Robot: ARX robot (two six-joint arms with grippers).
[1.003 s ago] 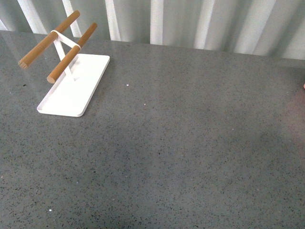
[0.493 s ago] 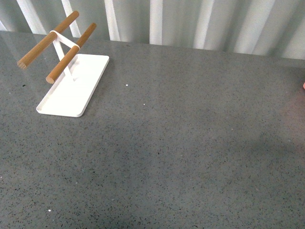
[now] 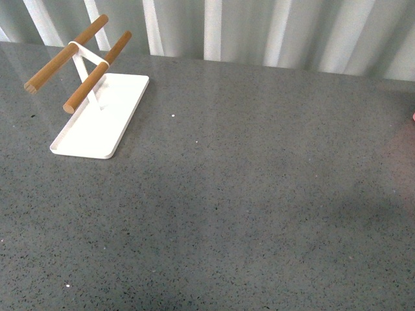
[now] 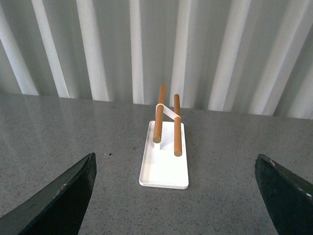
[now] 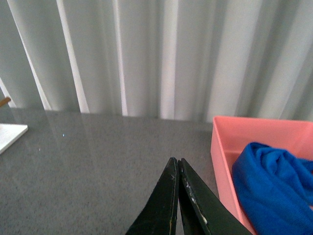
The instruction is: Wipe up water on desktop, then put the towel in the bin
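While neither arm shows in the front view, the dark-grey speckled surface (image 3: 259, 194) fills that picture, bare but for a white tray base (image 3: 107, 129) at its far left. From this base rises a slim white upright carrying two wooden rods (image 3: 97, 71), which lie side by side and slope upward toward the pleated pale curtain (image 3: 272, 32) behind. A small sliver of pink shows at the right edge of the front view.

Seen from the left wrist, the left hand (image 4: 178, 196) has its two dark fingers (image 4: 58, 200) spread wide, one at each lower corner of the picture, with nothing between them; the rack stands on the surface ahead, well apart from the fingers.

Seen from the right wrist, the right hand (image 5: 178, 196) has its fingers pressed together, tips touching, holding nothing. Just beside it stands a pink bin (image 5: 230, 161) on the surface, and the blue towel (image 5: 274, 186) lies bunched inside the bin, against its near wall.
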